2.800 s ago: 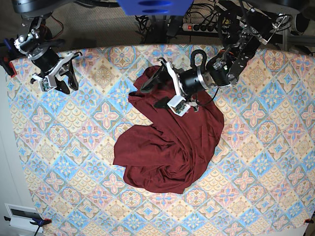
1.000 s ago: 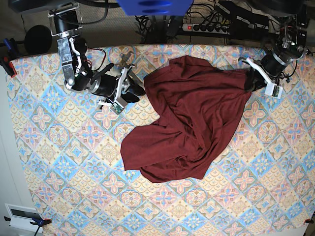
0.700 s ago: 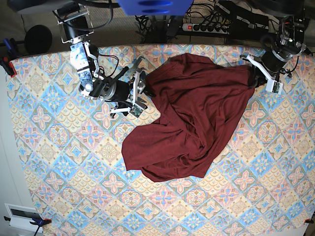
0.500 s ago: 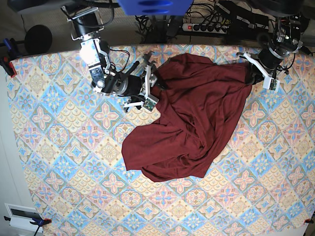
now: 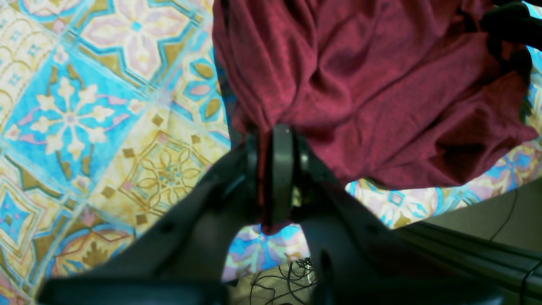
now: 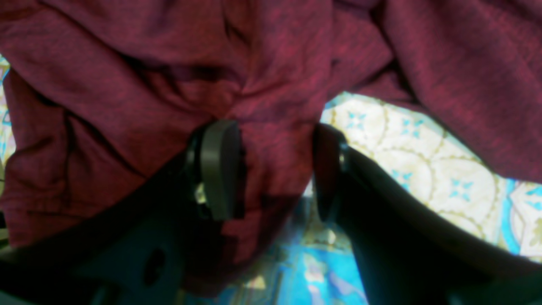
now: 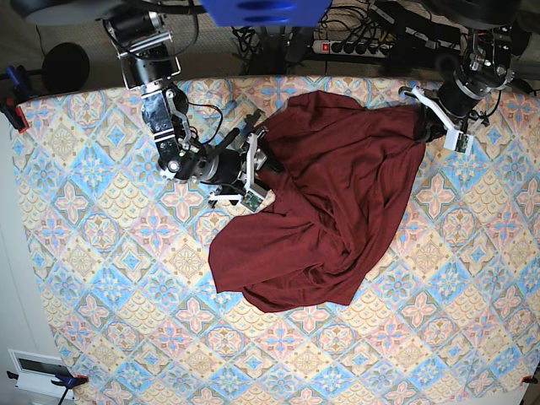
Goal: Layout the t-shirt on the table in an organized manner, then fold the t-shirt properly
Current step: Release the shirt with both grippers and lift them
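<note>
The dark maroon t-shirt [image 7: 329, 202] lies crumpled on the patterned table [image 7: 110, 278], stretched toward the far right. My left gripper [image 7: 429, 125] is shut on its far right edge; in the left wrist view the fingers [image 5: 281, 169] pinch a bunch of the t-shirt [image 5: 360, 84] above the table [image 5: 84, 106]. My right gripper [image 7: 260, 169] is at the shirt's left edge. In the right wrist view it [image 6: 271, 144] is open, with a fold of the t-shirt [image 6: 127, 84] lying between its fingers [image 6: 220, 169], low over the table [image 6: 423, 161].
A power strip with cables [image 7: 354, 46] lies beyond the table's far edge. A red clamp [image 7: 13, 110] sits at the far left corner and a white box [image 7: 38, 371] at the near left. The left gripper is close to the table's far edge, with cables [image 5: 288, 271] below it.
My left gripper has pulled the shirt's edge to the far right and holds it there. My right gripper has moved right from the table's left side onto the shirt's left edge.
</note>
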You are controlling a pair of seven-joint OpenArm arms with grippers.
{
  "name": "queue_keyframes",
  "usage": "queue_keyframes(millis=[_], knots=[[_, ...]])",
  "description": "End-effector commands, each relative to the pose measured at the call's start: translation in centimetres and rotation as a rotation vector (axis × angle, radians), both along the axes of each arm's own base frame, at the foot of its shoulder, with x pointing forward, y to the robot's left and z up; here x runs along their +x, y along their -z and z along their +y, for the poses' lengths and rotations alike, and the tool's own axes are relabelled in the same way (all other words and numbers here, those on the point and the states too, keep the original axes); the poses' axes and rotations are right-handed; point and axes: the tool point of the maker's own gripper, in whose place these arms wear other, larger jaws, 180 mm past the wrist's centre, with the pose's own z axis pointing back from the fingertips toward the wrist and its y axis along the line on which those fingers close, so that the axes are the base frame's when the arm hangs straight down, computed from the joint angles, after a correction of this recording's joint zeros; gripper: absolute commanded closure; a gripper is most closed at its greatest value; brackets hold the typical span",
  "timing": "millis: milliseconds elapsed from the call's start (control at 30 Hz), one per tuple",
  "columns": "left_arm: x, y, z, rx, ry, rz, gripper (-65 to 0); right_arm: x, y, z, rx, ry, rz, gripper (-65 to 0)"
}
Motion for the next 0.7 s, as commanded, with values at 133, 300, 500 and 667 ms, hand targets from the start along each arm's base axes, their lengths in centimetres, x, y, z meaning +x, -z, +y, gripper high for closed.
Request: queue_keyframes(millis=[133,300,500,667], knots=[[0.7,-1.1,-0.1,0.0,0.012,-0.042,0.0,0.6,0.2,0.2,0.047,0.017,0.008,-27.1],[0.7,-1.1,-0.1,-0.002,0.012,-0.043,0.0,1.2,1.1,-0.1,0.047,0.029,0.03,-23.6],[0.7,-1.2,-0.1,-0.006,0.011,-0.043,0.0,4.3,-3.7,-1.6,0.093,0.098,-0.115,-0.4],[0.5,-1.1,-0.3,-0.013,0.011,-0.038,0.0,8.5,-9.6,-9.2,0.123,0.336,-0.29,0.0]])
